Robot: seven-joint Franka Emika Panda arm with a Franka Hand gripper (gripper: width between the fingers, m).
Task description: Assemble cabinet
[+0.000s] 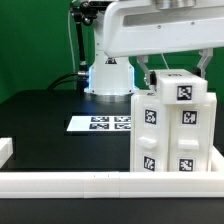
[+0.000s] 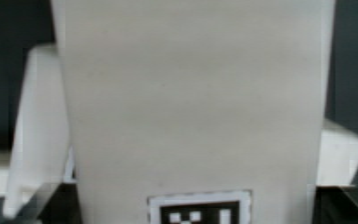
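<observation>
The cabinet point(image 1: 175, 130) is a tall white body with several black-and-white tags, standing upright at the exterior view's right against the front rail. My gripper point(image 1: 176, 74) comes down from above and straddles a separate white block on top of the cabinet, one dark finger on each side. In the wrist view the white block fills the space between the fingers point(image 2: 43, 200), and both side faces meet the pads with no gap showing. A tag shows on the face near my gripper point(image 2: 190, 205). What lies under the cabinet is hidden.
The marker board point(image 1: 100, 123) lies flat on the black table left of the cabinet. A low white border rail point(image 1: 100, 183) runs along the front, with a short piece point(image 1: 5, 150) at the left. The arm's base point(image 1: 108, 75) stands behind.
</observation>
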